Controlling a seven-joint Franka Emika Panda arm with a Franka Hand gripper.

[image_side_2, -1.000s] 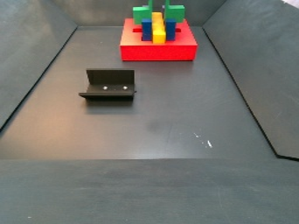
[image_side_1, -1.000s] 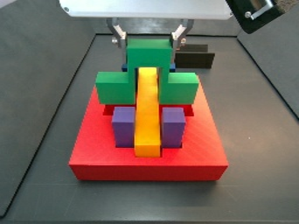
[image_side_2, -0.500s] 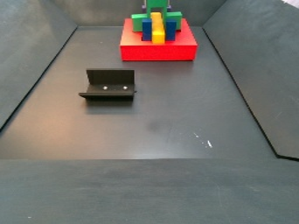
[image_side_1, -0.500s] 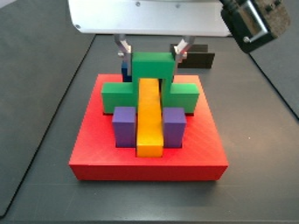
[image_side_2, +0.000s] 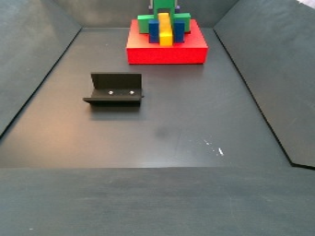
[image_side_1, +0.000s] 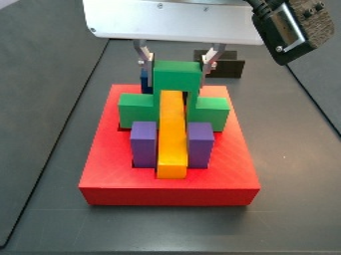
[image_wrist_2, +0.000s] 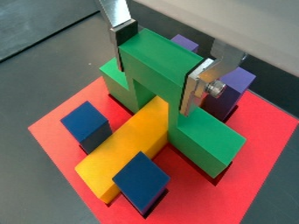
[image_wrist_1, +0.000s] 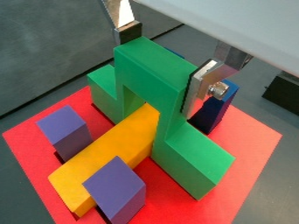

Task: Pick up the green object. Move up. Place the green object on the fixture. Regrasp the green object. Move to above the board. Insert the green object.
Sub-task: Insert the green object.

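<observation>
Green object (image_wrist_1: 158, 87) clamped between hand (image_wrist_1: 163, 57) fingers.

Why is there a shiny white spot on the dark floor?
In a side view, light glints off the floor; the gripper sits far back, out of view, past the top edge. In a wrist view the green object is sharp, jaws against its sides.

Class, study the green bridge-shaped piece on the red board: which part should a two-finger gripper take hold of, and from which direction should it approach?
Grip the raised middle bar of the green object, coming straight down from above. Its two flat side faces are parallel and stand clear above the yellow bar, whereas the lower legs sit against the board beside the blocks. The gripper is there now, a finger on each side face.
</observation>
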